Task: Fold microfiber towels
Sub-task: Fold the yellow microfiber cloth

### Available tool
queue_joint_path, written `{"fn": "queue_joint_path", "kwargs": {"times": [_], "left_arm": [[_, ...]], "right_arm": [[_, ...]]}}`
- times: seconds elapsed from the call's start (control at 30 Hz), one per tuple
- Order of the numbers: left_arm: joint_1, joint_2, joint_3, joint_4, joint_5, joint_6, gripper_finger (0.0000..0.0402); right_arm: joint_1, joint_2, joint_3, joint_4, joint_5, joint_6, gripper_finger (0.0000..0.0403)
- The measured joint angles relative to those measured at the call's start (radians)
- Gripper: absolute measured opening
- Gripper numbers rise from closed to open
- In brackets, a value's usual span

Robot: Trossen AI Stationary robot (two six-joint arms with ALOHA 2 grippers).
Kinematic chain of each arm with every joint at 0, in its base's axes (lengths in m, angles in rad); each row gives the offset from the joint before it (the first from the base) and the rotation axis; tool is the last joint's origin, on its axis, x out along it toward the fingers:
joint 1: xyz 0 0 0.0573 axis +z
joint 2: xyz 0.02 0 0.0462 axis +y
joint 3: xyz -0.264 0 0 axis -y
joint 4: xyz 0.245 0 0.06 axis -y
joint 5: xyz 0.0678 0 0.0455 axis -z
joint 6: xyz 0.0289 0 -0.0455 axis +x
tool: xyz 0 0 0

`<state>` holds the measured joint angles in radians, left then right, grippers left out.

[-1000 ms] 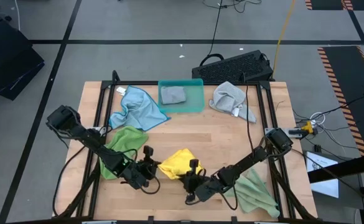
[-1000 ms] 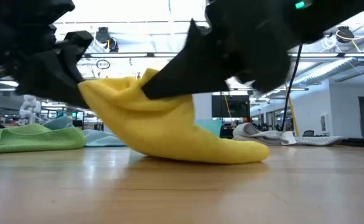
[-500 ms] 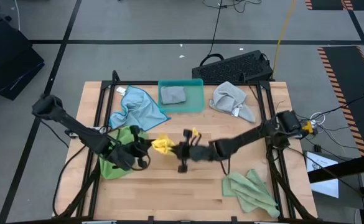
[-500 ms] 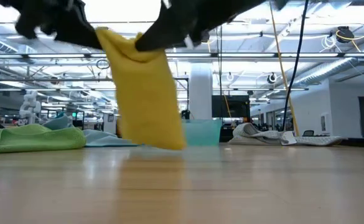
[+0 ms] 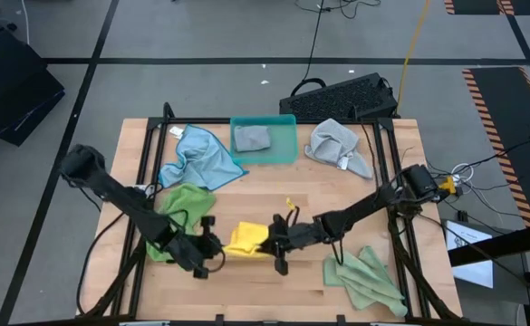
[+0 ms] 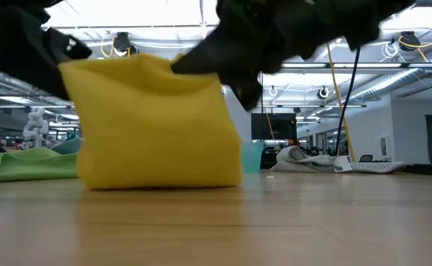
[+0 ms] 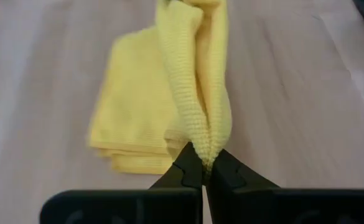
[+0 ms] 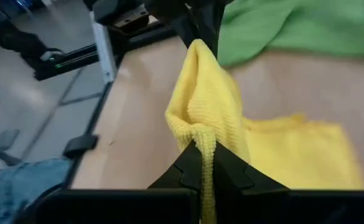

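Mid-fold: the left gripper (image 5: 212, 245) and right gripper (image 5: 270, 241) each pinch an edge of the yellow microfiber towel (image 5: 245, 239), draped at the table's (image 5: 274, 186) front-centre. Next, lay the held edge flat, then release.

Lighting bright and even. Ceiling strip lights (image 6: 164, 70) glare in the low view. Arms and near tabletop (image 6: 216, 229) blurred there. Wrist views: backgrounds soft. Shadows on the table faint.
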<state>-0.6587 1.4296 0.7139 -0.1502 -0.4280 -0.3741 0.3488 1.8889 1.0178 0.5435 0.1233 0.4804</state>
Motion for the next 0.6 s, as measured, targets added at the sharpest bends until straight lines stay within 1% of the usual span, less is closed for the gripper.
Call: {"fn": "queue_joint_path", "kwargs": {"times": [0.07, 0.17, 0.3, 0.4, 0.47, 0.6], "left_arm": [[-0.012, 0.057, 0.000, 0.072, 0.019, -0.002, 0.0001], [-0.024, 0.116, 0.000, 0.134, 0.046, -0.031, 0.0001], [-0.026, 0.148, 0.000, 0.183, 0.062, -0.057, 0.0006], [-0.025, 0.156, 0.000, 0.198, 0.068, -0.081, 0.0005], [-0.027, 0.156, 0.000, 0.216, 0.108, -0.086, 0.0003], [-0.030, 0.156, 0.000, 0.317, 0.216, -0.059, 0.0009]], "right_arm": [[0.021, 0.026, -0.022, 0.047, 0.003, 0.044, 0.0008], [0.052, 0.055, -0.037, 0.095, 0.017, 0.102, 0.0008], [0.074, 0.074, -0.039, 0.099, 0.056, 0.149, 0.0008], [0.092, 0.087, -0.039, 0.099, 0.059, 0.155, 0.0009], [0.110, 0.088, -0.039, 0.102, 0.054, 0.151, 0.0009], [0.130, 0.087, -0.039, 0.149, -0.002, 0.117, 0.0009]]}}
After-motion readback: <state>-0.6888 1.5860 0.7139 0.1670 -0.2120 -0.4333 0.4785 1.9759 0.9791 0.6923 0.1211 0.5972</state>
